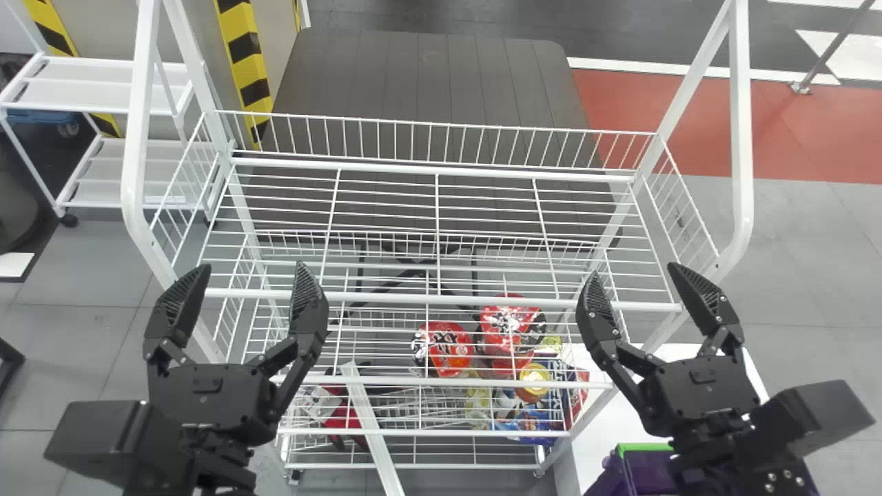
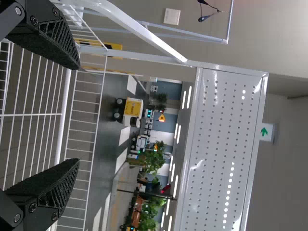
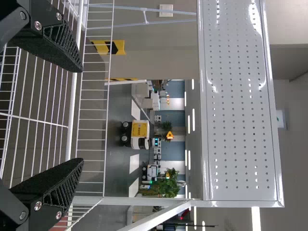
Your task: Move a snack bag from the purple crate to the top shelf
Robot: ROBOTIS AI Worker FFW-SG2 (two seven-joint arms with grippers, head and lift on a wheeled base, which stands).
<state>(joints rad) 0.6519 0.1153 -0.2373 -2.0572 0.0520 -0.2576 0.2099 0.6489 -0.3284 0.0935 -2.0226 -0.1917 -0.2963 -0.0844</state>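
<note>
Grey floor (image 1: 83, 331) surrounds the rack (image 1: 441, 168). Left hand (image 1: 253, 266) and right hand (image 1: 634, 271) are spread, empty; picking comes first (I think), from the purple crate (image 1: 650, 475), lower right.

Left gripper (image 1: 253, 267), right gripper (image 1: 632, 270): black, blocky palms (image 1: 207, 396), tapered fingers (image 3: 53, 45) with ribbed sides, silver screws (image 3: 38, 25) at bases. Left arm (image 1: 217, 468), right arm (image 1: 744, 475): black, boxy housings (image 1: 96, 430).
</note>
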